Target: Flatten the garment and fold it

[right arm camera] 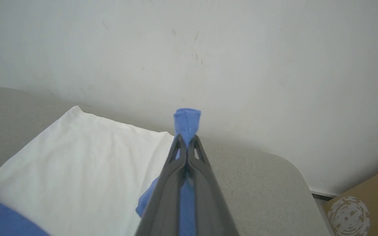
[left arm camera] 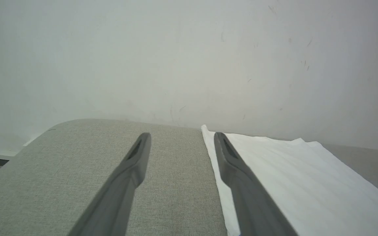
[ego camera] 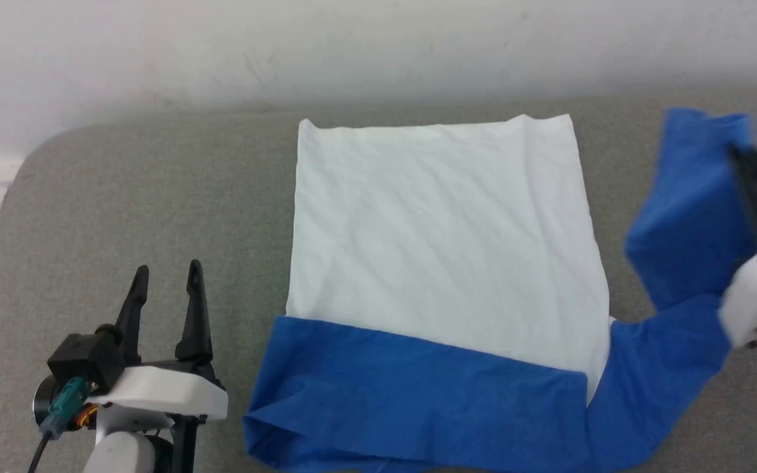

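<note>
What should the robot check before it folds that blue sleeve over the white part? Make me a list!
1. The right gripper is shut on the blue sleeve: ok.
2. The sleeve's end is lifted off the grey surface: ok.
3. The garment lies flat in its white part: ok, only light wrinkles.
4. The left gripper is open and beside the cloth, not touching it: ok.
5. The blue band along the near side lies smooth: cannot tell, its near edge runs out of the head view.
</note>
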